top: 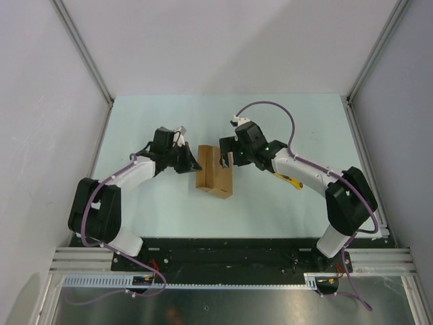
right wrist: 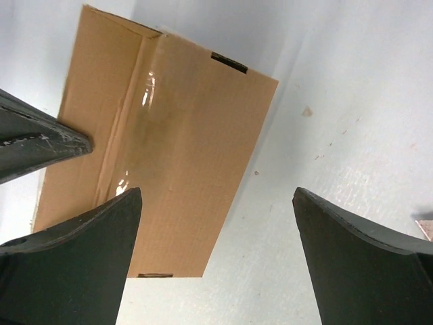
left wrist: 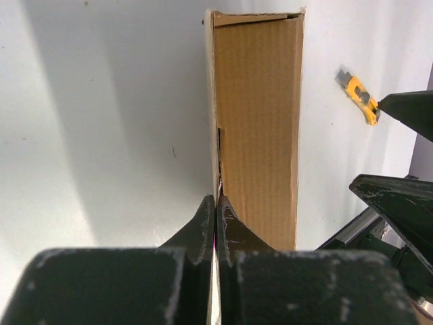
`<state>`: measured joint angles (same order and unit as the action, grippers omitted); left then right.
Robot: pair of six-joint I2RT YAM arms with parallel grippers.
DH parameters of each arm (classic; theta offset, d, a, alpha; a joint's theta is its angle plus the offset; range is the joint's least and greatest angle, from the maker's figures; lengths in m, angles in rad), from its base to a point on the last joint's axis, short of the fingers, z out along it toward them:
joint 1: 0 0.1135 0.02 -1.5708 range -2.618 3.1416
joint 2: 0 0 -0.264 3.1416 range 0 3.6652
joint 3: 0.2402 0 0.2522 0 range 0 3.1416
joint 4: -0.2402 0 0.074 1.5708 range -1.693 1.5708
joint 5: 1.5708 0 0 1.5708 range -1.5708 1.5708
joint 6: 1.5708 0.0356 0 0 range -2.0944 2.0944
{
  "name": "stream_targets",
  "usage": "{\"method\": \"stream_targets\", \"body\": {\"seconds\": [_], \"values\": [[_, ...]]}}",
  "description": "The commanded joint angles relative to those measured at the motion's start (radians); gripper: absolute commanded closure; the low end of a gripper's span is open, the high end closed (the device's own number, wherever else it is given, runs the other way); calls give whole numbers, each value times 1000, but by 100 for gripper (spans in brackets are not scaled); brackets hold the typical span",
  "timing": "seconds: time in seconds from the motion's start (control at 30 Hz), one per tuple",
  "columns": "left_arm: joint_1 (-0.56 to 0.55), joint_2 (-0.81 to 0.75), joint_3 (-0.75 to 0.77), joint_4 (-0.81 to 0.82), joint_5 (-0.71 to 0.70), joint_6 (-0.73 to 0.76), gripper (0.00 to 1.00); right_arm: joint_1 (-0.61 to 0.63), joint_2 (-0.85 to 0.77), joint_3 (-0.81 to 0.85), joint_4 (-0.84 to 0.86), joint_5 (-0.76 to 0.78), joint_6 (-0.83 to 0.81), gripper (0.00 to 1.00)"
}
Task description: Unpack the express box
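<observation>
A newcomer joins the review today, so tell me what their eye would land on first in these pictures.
The express box, plain brown cardboard in the middle of the table, draws the eye first. The left gripper is shut on a thin edge at its left side, while the right gripper stands wide open close by its right side. A yellow utility knife lies farther right.

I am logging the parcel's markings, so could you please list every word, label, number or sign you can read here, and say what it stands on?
None can be read.
The cardboard box shows plain brown faces and a strip of clear tape, with no label or print in any view.
The yellow knife is too small and blurred to show any marking.
</observation>
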<state>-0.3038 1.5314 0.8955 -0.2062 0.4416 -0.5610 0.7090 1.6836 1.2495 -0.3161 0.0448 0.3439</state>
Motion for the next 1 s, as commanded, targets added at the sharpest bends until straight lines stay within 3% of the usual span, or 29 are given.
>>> {"method": "stream_targets", "body": {"seconds": [0.0,0.2,0.37,0.4,0.43,0.57,0.97], "values": [[-6,-62,65,-44,-18,-20,100,-3,-62,47,38,-34,17,4],[-23,-76,114,-64,9,-16,100,13,-35,47,89,-161,6,9],[-26,-76,144,-76,13,-14,100,23,19,47,72,-128,17,18],[-26,-77,149,-79,14,-13,100,21,24,47,68,-119,17,21],[-24,-79,152,-81,8,-7,100,18,28,47,63,-111,23,32],[-24,-77,161,-96,2,7,100,-5,53,45,23,-99,50,46],[-8,-73,192,-125,-23,41,100,-40,73,33,-32,-46,33,49]]}}
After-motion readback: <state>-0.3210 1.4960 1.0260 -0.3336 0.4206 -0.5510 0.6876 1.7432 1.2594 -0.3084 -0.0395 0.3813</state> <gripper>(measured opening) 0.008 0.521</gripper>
